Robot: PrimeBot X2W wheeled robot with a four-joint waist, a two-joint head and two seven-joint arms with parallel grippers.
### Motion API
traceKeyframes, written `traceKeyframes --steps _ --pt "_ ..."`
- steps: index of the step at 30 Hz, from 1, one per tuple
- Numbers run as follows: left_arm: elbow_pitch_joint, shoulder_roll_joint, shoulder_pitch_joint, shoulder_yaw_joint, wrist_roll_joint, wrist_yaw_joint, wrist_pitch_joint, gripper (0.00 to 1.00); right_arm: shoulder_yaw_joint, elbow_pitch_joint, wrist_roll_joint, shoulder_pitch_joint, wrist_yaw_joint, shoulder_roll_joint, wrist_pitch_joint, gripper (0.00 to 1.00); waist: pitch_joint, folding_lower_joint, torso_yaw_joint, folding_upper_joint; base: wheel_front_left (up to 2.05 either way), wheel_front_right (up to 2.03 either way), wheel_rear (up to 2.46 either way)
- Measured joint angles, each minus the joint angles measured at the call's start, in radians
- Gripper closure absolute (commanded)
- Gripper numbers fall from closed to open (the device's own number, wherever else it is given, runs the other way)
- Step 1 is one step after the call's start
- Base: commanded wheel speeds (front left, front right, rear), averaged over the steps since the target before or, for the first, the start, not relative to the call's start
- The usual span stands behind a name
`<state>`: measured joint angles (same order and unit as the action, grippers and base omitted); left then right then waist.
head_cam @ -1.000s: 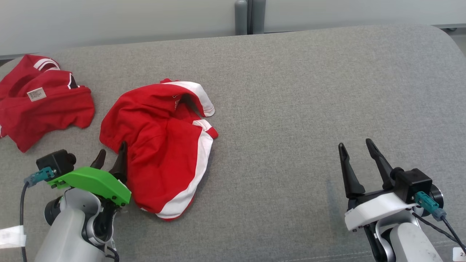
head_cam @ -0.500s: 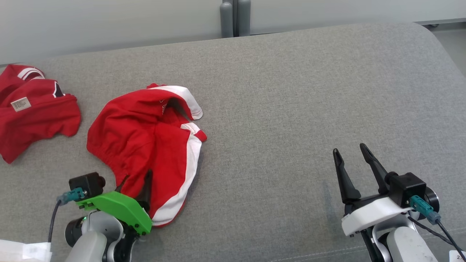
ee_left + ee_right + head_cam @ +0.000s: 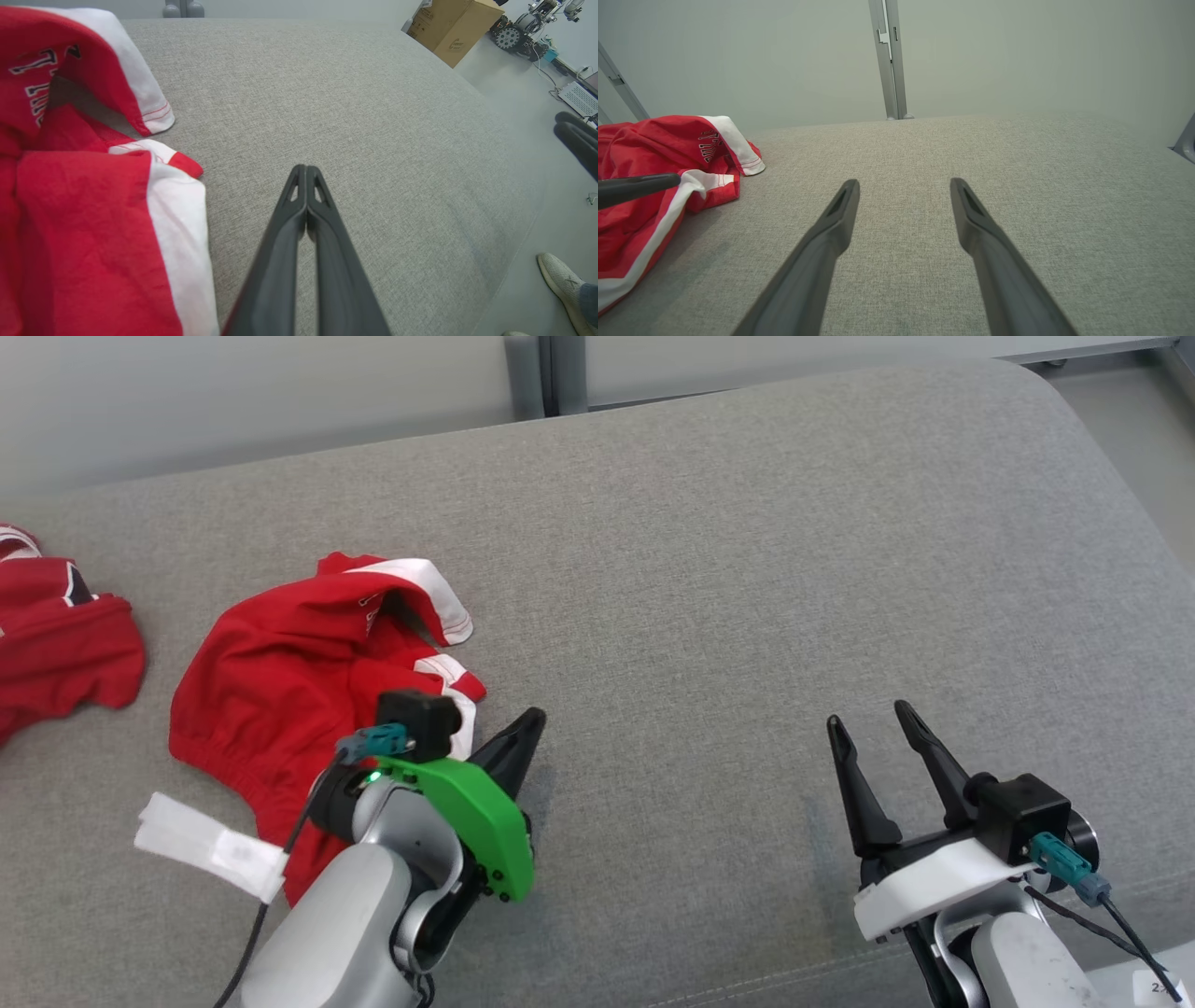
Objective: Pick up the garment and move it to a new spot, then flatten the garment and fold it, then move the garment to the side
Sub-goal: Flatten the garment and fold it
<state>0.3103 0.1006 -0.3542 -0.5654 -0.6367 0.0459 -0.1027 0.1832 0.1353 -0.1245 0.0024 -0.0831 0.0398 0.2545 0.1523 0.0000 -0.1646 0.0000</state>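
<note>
- Our left gripper (image 3: 530,721), spread beside the garment (image 3: 271,700) a second ago, is now pressed together over bare cushion (image 3: 747,569), pinching nothing.
- The garment lies unlifted toward the cushion's left edge, so we judge the pick-up needs another try.
- Our right gripper (image 3: 866,714) stays spread.

Your left tool (image 3: 532,719) swung from the left edge of the garment (image 3: 271,691), across its near part, to its right edge. Its fingers, spread apart a second ago, had closed tip to tip. They pointed far and right over bare tabletop (image 3: 747,569), with nothing between them. The left forearm (image 3: 345,915) came to lie over the garment's near part. The head camera turned right, so the whole picture slid left. That left the second red garment (image 3: 56,653) at the left border, partly cut off.
</note>
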Motion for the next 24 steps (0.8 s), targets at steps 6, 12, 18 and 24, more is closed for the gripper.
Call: traceKeyframes --steps 6,12,18,24 --pt "-0.009 -0.016 -0.058 0.017 0.028 -0.028 -0.012 0.58 0.015 0.000 -0.018 -0.020 0.006 0.000 0.000 0.00 0.004 0.0000 -0.046 0.0000 0.00 0.00 0.00" --pt "0.043 0.048 -0.061 0.031 0.093 -0.091 -0.046 0.00 -0.012 0.000 -0.018 -0.017 0.023 0.001 0.000 0.00 0.012 0.0000 -0.087 0.0000 0.00 0.00 0.00" --pt "0.090 0.086 -0.061 0.014 0.142 -0.114 -0.073 0.00 -0.017 -0.001 -0.019 -0.017 0.024 0.000 0.000 0.00 0.024 0.0000 -0.094 0.0000 0.00 0.00 0.00" --pt "0.108 0.114 -0.071 0.014 0.185 -0.134 -0.075 0.00 -0.016 -0.002 -0.029 -0.018 0.025 0.000 0.000 0.00 0.024 0.0000 -0.094 0.0000 0.00 0.00 0.00"
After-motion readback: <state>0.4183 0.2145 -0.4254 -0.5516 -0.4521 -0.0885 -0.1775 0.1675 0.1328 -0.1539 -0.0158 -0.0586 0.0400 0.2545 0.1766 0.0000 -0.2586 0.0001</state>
